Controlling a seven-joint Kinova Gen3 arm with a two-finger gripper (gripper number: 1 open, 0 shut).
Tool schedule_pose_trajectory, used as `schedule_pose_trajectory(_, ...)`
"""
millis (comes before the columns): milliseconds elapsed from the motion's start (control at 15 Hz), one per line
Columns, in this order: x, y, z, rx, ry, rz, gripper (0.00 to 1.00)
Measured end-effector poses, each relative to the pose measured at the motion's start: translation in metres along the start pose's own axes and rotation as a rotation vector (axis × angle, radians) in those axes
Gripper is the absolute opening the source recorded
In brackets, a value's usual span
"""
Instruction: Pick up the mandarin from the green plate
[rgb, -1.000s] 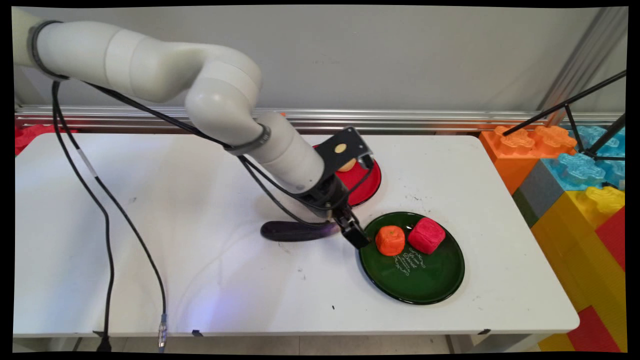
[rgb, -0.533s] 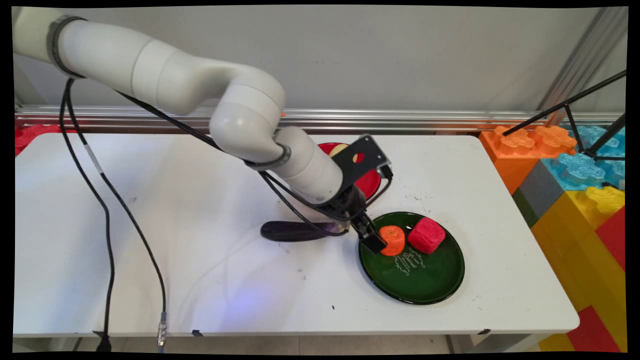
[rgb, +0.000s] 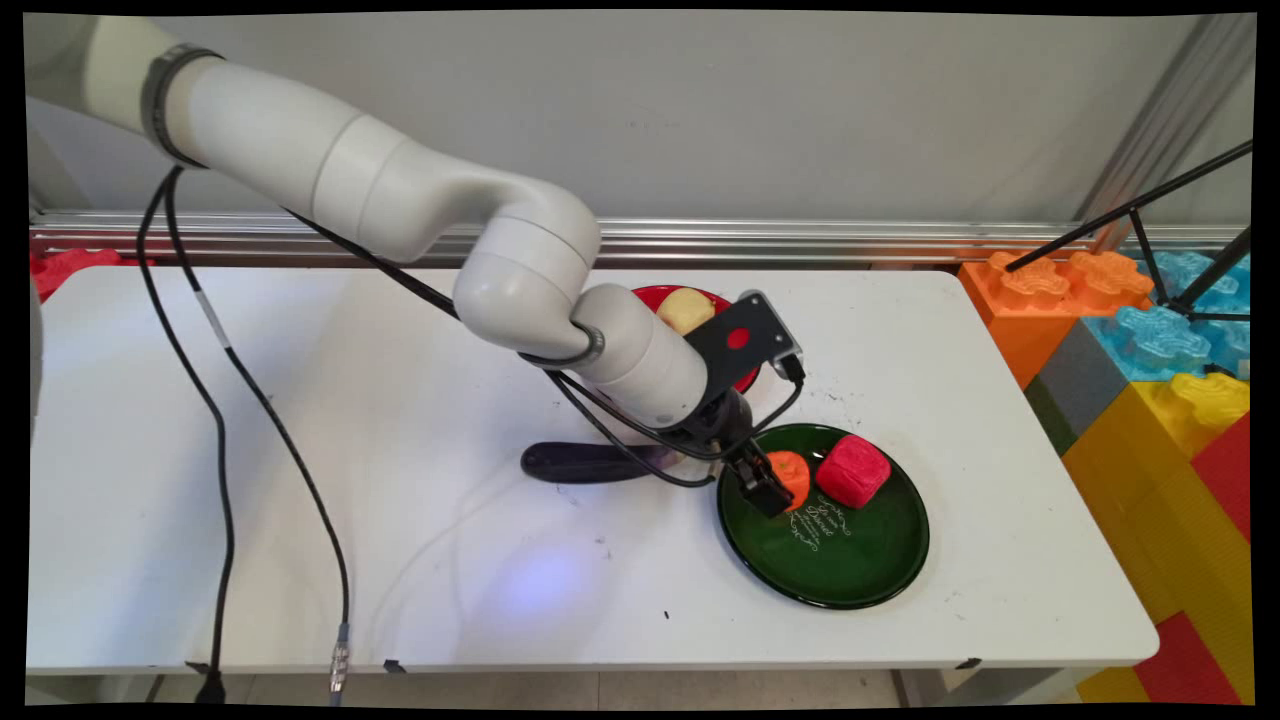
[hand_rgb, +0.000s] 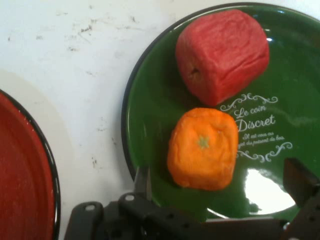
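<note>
Your black two-finger gripper (hand_rgb: 220, 187) stands wide open at the bottom of the hand view, one finger on each side of the orange blocky soft toy fruit (hand_rgb: 202, 148), not gripping it. That fruit lies on the dark green round plate (rgb: 850, 570), right of centre in the main view, beside a red blocky soft fruit (rgb: 852, 470). Left lies a dark purple eggplant (rgb: 585, 462); above, a red plate (hand_rgb: 20, 180) with a yellow fruit (rgb: 685, 310).

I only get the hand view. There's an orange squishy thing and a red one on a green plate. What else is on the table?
Observer: A dark purple eggplant lies on the table, just left of the green plate.
Operator: I see only the edge of a red plate. Anything on it?
Observer: A yellowish fruit sits on the red plate, partly behind the arm.
Operator: What's next to the table?
Observer: Big coloured blocks are stacked at its right end.
</note>
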Motion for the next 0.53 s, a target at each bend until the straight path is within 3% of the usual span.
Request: schedule_pose_trajectory(533,0.000,0.001,0.025,0.001,0.021,0.028,1.00)
